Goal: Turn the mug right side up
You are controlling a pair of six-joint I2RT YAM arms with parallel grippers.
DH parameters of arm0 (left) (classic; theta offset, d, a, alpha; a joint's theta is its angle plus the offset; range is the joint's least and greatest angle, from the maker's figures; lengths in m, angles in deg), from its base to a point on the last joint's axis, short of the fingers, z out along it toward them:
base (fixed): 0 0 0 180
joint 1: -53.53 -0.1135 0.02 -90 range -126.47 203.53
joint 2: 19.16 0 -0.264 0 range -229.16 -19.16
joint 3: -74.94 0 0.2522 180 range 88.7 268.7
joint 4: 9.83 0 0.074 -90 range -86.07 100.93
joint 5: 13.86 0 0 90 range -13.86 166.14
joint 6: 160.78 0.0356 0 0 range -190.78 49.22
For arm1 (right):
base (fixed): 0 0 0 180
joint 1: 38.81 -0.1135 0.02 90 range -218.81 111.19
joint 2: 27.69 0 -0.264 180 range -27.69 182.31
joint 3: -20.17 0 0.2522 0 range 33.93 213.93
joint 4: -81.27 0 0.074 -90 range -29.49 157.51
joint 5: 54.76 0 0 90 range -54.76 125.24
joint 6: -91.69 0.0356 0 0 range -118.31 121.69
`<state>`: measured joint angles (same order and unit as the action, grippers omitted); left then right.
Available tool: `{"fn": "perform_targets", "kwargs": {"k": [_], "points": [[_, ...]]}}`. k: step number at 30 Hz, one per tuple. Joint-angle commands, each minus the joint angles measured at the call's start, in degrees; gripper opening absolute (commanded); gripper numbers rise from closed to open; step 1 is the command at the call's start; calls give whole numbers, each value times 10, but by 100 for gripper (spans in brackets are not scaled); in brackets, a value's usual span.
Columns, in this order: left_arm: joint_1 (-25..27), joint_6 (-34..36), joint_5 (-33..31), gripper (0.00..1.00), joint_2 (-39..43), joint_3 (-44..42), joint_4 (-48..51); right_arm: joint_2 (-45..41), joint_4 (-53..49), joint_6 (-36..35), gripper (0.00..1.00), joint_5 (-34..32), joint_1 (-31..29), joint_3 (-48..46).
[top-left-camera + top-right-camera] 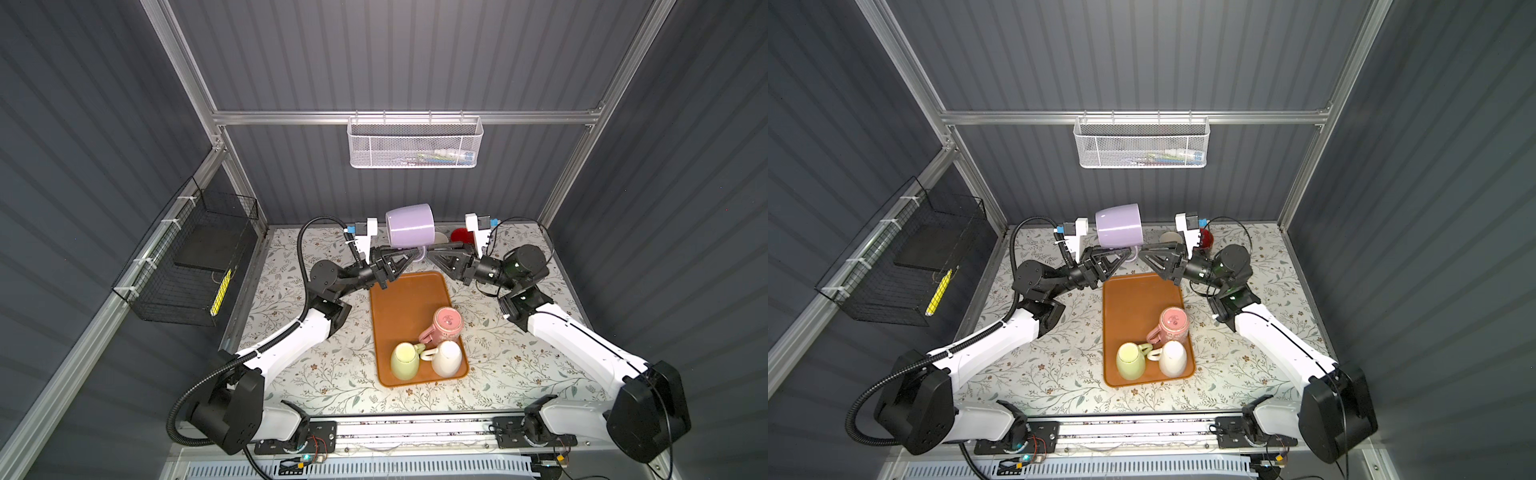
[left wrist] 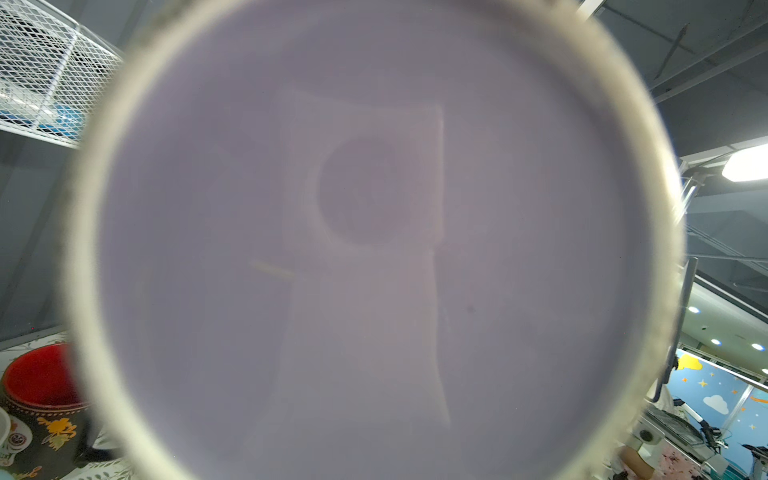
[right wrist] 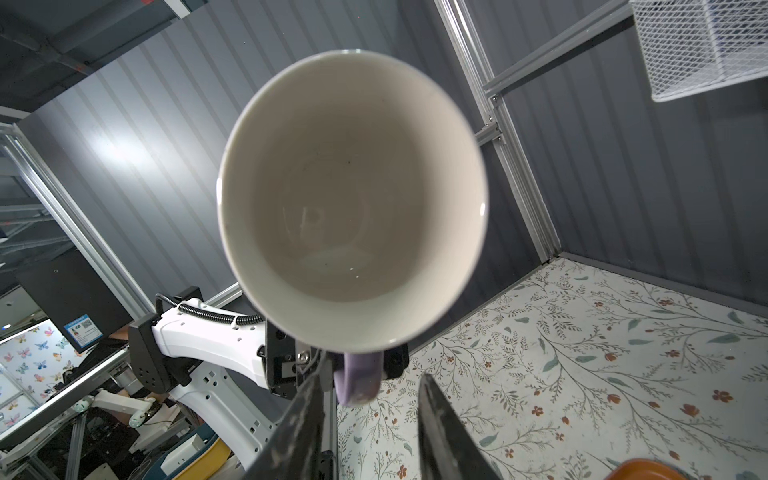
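A lilac mug (image 1: 409,226) (image 1: 1119,226) hangs in the air above the back of the table, tipped on its side. Its base (image 2: 374,249) fills the left wrist view and its white inside (image 3: 353,199) faces the right wrist camera. My left gripper (image 1: 410,251) is shut on the mug's handle (image 3: 359,382) from the left. My right gripper (image 3: 370,388) comes from the right with its jaws apart on either side of that handle. Both fingers stand clear of the handle.
An orange tray (image 1: 399,299) below holds a pink mug (image 1: 446,322), a green mug (image 1: 405,359) and a white mug (image 1: 446,357). A dark mug with a red inside (image 1: 461,235) and a white cup (image 1: 440,237) stand at the back. A white mesh basket (image 1: 415,143) hangs on the back wall.
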<state>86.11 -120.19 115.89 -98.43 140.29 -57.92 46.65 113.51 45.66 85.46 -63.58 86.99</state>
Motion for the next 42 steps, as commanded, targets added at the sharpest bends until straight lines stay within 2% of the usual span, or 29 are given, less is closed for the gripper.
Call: {"fn": "perform_targets", "kwargs": {"k": [1,15,27,42], "points": [[-1,-14,6,0,-3,34,-80,13,76,48,37,25,10,23],[-1,-30,10,0,-42,51,-109,66,136,100,37,57,13,49],[-1,-46,14,0,-67,57,-128,96,181,135,36,59,14,62],[-1,-61,10,0,-81,51,-152,108,204,155,20,45,14,64]]}}
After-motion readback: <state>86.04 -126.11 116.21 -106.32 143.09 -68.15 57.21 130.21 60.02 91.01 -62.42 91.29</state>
